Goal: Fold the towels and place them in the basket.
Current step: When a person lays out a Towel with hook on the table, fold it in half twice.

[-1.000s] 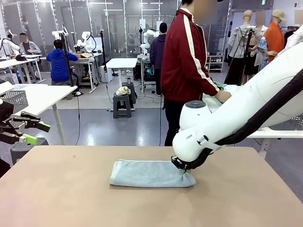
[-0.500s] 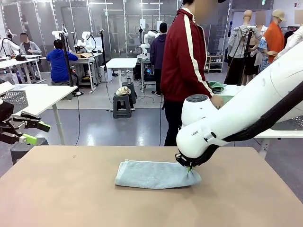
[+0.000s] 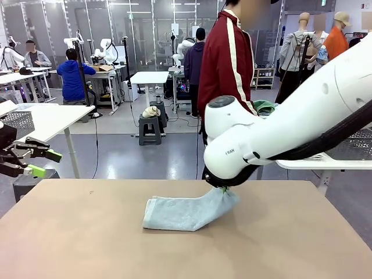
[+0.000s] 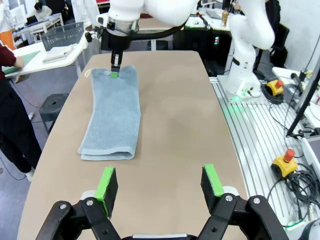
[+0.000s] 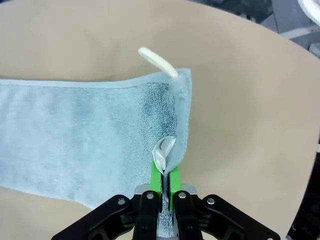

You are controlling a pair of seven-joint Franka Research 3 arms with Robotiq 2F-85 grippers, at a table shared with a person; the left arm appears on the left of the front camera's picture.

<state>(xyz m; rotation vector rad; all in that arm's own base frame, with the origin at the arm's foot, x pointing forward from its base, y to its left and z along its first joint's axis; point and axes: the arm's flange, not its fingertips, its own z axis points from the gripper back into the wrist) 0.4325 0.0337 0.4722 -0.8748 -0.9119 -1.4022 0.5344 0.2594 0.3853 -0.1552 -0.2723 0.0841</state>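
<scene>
The brown counter (image 3: 70,232) carries the pale blue-grey towel (image 3: 180,212), a long narrow strip with one short end raised off the surface, probably so it can be carried over for the next fold. The right hand (image 3: 224,189) pinches that end tight at its white tag (image 5: 162,150). The left hand (image 3: 45,163) hangs spread beyond the counter's left side.

pale blue-grey towel (image 3: 180,214), plain tan table (image 3: 75,244), left gripper (image 4: 160,181) and right gripper (image 5: 162,176) black with neon green pads (image 4: 106,182), person's jacket (image 3: 224,70) dark red, white stripe
</scene>
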